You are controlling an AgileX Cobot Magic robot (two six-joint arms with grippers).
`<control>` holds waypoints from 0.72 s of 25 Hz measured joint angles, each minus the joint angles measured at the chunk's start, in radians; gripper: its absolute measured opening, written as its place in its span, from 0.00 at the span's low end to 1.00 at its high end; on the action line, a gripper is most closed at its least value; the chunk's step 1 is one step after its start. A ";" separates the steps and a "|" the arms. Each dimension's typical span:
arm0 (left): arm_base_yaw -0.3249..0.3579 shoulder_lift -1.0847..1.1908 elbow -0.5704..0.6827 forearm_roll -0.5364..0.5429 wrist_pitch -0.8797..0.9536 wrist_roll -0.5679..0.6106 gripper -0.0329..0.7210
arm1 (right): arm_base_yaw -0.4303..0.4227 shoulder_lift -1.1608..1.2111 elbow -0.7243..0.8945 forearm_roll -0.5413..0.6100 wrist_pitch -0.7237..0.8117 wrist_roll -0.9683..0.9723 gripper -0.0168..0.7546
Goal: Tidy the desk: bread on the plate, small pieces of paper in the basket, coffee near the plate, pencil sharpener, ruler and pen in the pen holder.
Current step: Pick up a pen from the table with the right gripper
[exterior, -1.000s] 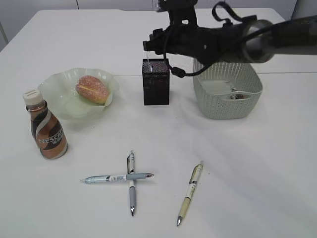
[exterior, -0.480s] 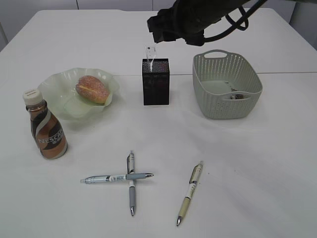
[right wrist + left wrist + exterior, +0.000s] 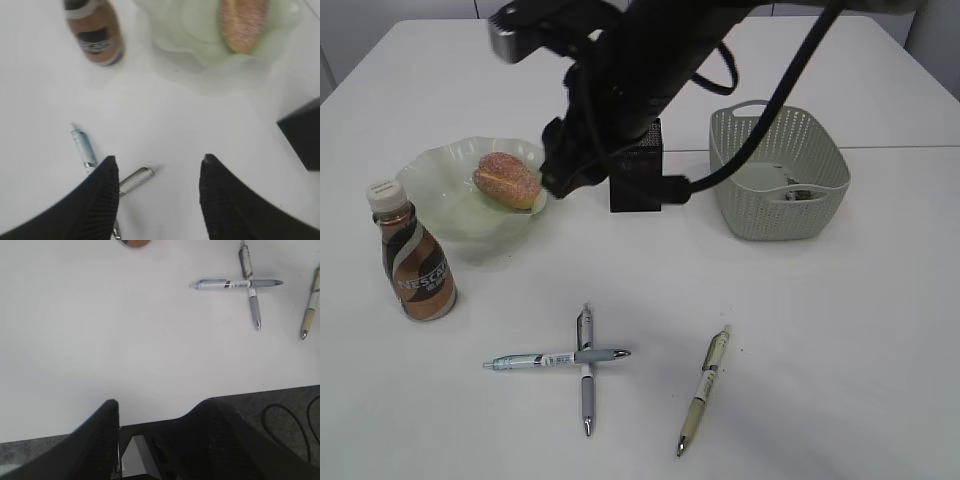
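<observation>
Our right jaws (image 3: 157,197) are spread wide and hold nothing, and our left jaws (image 3: 155,432) are likewise parted and empty, hanging over the near edge of the worktop (image 3: 820,330). We judge the step in hand to be fetching a pen, so we should bring the right jaws down over one barrel only, square across it, and close near its middle so it will not pivot on the way to the pen holder (image 3: 645,180). In the right wrist view the crossed pens (image 3: 107,172) lie just at and below the left finger's tip, partly hidden by it, so we are off to one side of them, not yet astride. Since the blue pen (image 3: 556,358) lies across the grey pen (image 3: 585,368), we would take the upper one first, or risk dragging both. The cream pen (image 3: 704,389) lies apart to the right and is the cleaner pick. Farther out, the bread (image 3: 506,180) sits on the plate (image 3: 440,185), the coffee (image 3: 412,265) stands beside it, and the basket (image 3: 775,170) is right of the holder.
</observation>
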 joint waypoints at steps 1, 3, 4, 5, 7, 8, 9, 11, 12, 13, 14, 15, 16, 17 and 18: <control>0.000 0.000 0.000 0.002 0.000 0.000 0.61 | 0.023 0.000 0.000 0.002 0.007 -0.035 0.52; 0.000 0.000 0.000 0.002 0.000 0.000 0.61 | 0.069 0.007 0.000 0.004 0.014 -0.078 0.52; 0.000 0.000 0.000 0.002 0.000 0.000 0.61 | 0.089 0.012 0.000 0.006 0.019 -0.092 0.52; 0.000 0.000 0.000 0.002 0.000 0.000 0.61 | 0.102 0.021 0.000 0.006 0.021 -0.103 0.52; 0.000 0.000 0.000 0.002 0.000 0.000 0.61 | 0.125 0.044 0.000 0.006 0.021 -0.114 0.52; 0.000 0.000 0.000 0.002 0.000 0.002 0.61 | 0.132 0.060 0.000 0.006 0.023 -0.119 0.52; 0.000 0.000 0.000 0.002 0.000 0.004 0.61 | 0.140 0.078 -0.002 0.006 0.027 -0.129 0.52; 0.000 0.000 0.000 0.002 0.002 0.006 0.61 | 0.147 0.115 -0.002 0.006 0.043 -0.151 0.52; 0.000 0.000 0.000 0.002 0.002 0.007 0.61 | 0.149 0.136 -0.002 0.006 0.052 -0.156 0.52; 0.000 0.000 0.000 0.002 0.002 0.007 0.61 | 0.153 0.156 -0.002 0.006 0.058 -0.162 0.52; 0.000 0.000 0.000 0.002 0.002 0.008 0.61 | 0.153 0.172 -0.002 0.006 0.060 -0.169 0.52; 0.000 0.000 0.000 0.002 0.002 0.008 0.61 | 0.154 0.188 -0.002 0.006 0.065 -0.177 0.52; 0.000 0.000 0.000 0.002 0.002 0.008 0.61 | 0.154 0.203 -0.002 0.006 0.070 -0.184 0.52; 0.000 0.000 0.000 0.002 0.002 0.008 0.61 | 0.154 0.216 -0.002 0.006 0.072 -0.192 0.52; 0.000 0.000 0.000 0.002 0.002 0.008 0.61 | 0.154 0.225 -0.002 0.004 0.074 -0.196 0.52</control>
